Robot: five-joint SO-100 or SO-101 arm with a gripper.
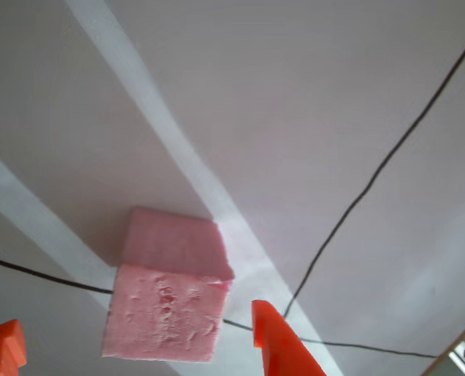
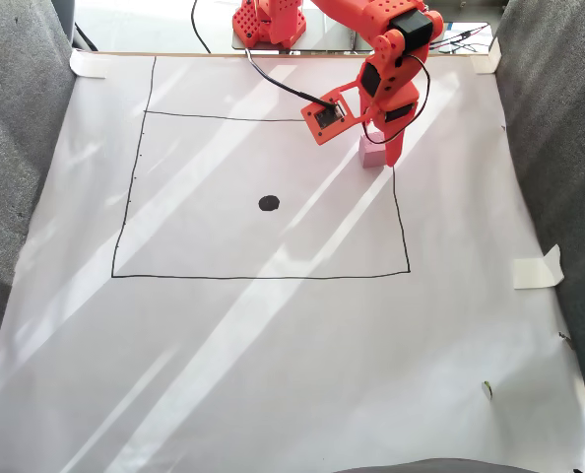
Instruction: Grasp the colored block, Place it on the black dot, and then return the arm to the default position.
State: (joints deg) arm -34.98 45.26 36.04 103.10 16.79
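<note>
The step in hand looks like the approach to the grasp. In the fixed view the arm (image 2: 371, 39) reaches out from its base at the top edge and leans over the colored block (image 2: 373, 153), which sits on the white paper sheet (image 2: 273, 374) covering the table, right on the right-hand side of the drawn black square (image 2: 408, 236). The black dot (image 2: 269, 203) lies inside that square, well apart from the block, down and to the left in this view.

In the other view, the fingers (image 1: 138, 345) stand spread — one orange tip (image 1: 5, 348) at the lower left corner, the other tip (image 1: 275, 345) to the right of the block (image 1: 166, 313). The block sits between them, nearer the right tip, and neither tip appears to touch it; they hold nothing. The gap between the tips is clearly wider than the block.

To do this well, I judge the fingers should come down further so that the tips straddle the block's flat sides squarely, not a corner — the block looks slightly turned relative to the fingers, so a small wrist turn may help. Centring matters too: with the right tip closer, closing now would likely shove the foam sideways before gripping. The foam is soft and pitted, so a gentle squeeze should hold it. A drawn line (image 1: 373, 168) crosses the paper just by the block.
</note>
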